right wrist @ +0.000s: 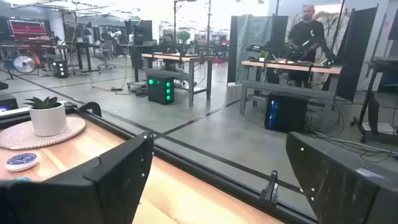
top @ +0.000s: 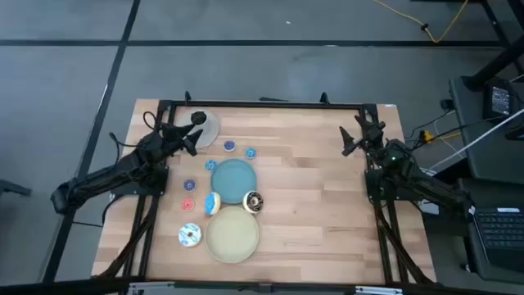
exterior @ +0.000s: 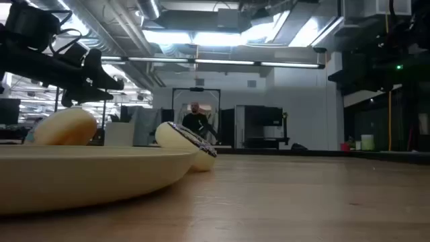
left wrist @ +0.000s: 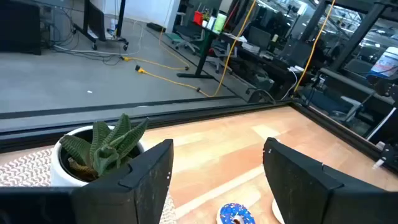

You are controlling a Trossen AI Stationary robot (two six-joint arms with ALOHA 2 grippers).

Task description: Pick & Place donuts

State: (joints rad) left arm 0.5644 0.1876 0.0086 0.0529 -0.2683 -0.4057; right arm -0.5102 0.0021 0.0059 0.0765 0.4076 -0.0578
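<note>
Several small toy donuts lie on the table's left half: tiny blue ones (top: 229, 146) (top: 250, 152) (top: 210, 165), another (top: 190, 186), a red one (top: 187, 205), a blue-and-orange one (top: 213, 202), a chocolate one (top: 253, 201) and a white sprinkled one (top: 189, 235). The chocolate donut (exterior: 195, 142) leans at the beige plate's edge. My left gripper (top: 190, 141) (left wrist: 217, 152) hovers open near the far left corner, with a blue donut (left wrist: 235, 214) just ahead of it. My right gripper (top: 352, 138) (right wrist: 217, 155) waits open over the far right part, away from every donut.
A blue plate (top: 237, 182) and a beige plate (top: 237, 242) (exterior: 101, 176) sit among the donuts. A potted succulent (top: 199, 120) (left wrist: 102, 146) stands on a round mat (top: 210, 129) beside my left gripper. A black frame (top: 270, 104) rims the table. A person (right wrist: 306, 28) stands far behind.
</note>
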